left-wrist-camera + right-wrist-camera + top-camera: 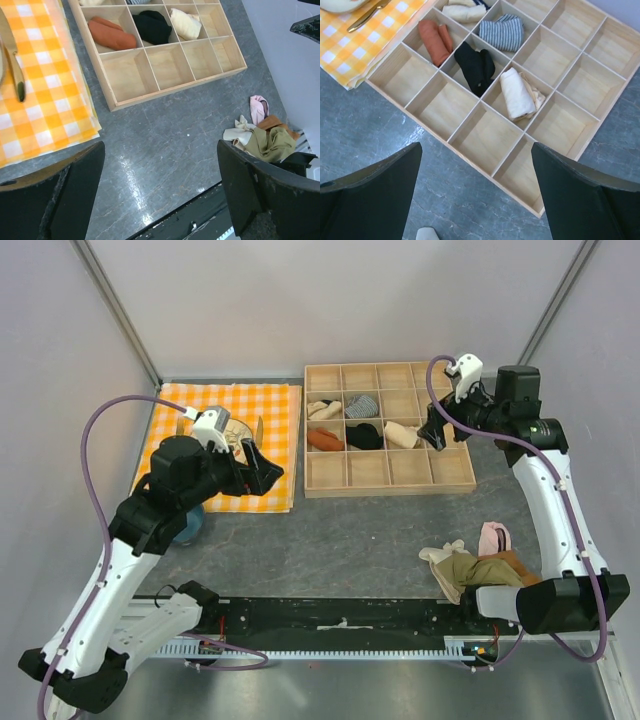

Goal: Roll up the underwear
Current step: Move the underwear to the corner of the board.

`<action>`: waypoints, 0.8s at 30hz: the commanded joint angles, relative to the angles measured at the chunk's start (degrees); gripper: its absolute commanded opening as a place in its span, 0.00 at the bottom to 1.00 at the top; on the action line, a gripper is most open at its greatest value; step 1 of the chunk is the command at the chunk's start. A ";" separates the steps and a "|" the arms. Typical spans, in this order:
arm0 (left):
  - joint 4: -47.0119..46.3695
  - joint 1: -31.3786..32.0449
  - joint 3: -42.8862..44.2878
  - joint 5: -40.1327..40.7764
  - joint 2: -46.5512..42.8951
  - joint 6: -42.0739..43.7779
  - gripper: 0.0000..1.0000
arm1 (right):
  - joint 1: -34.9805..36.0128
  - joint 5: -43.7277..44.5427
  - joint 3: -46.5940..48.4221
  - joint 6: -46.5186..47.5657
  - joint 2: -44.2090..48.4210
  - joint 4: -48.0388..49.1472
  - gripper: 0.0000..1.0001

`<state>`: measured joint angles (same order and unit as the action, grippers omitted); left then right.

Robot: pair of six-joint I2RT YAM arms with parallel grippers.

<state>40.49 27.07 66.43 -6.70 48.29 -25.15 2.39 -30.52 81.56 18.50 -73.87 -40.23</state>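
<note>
The underwear (478, 568) lies crumpled on the worktop (350, 530) at the near right, just beside the right arm's base, heaped against a pink garment (493, 537) and a brown one (517, 562). Its long axis seems to run left to right, though the bunching makes that uncertain. The right gripper (436, 436) hangs wide open and empty over the wooden tray (388, 487), so the underwear sits nearer the base than it does, slightly right. The left gripper (265, 472), also spread and empty, is well apart over the checked cloth (275, 405); the right arm is nearer.

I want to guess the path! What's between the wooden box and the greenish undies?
Mostly bare grey table lies between the wooden box and the underwear, with a cream garment and a pink one at the underwear's edge; the left wrist view shows that stretch plainly.
</note>
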 commanded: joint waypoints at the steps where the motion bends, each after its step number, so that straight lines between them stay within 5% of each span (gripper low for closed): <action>1: -7.34 -0.26 -4.02 -2.88 -1.44 -4.20 0.99 | -0.20 -2.61 -1.49 2.77 0.21 -1.52 0.98; 14: -12.45 -0.26 -10.27 -1.04 -4.17 -7.46 0.99 | -0.11 -4.97 -2.90 8.90 -2.33 -5.47 0.98; 18: -12.36 -0.26 -11.76 -0.77 -4.96 -7.64 0.99 | -0.11 -7.71 -0.26 17.61 -5.93 -16.51 0.98; 24: -12.45 -0.26 -14.31 -1.30 -4.70 -8.43 0.99 | 0.42 2.81 -8.51 28.04 -5.59 -21.63 0.98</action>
<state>30.20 27.07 53.19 -7.70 43.46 -30.76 2.42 -33.47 77.91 35.99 -80.99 -55.44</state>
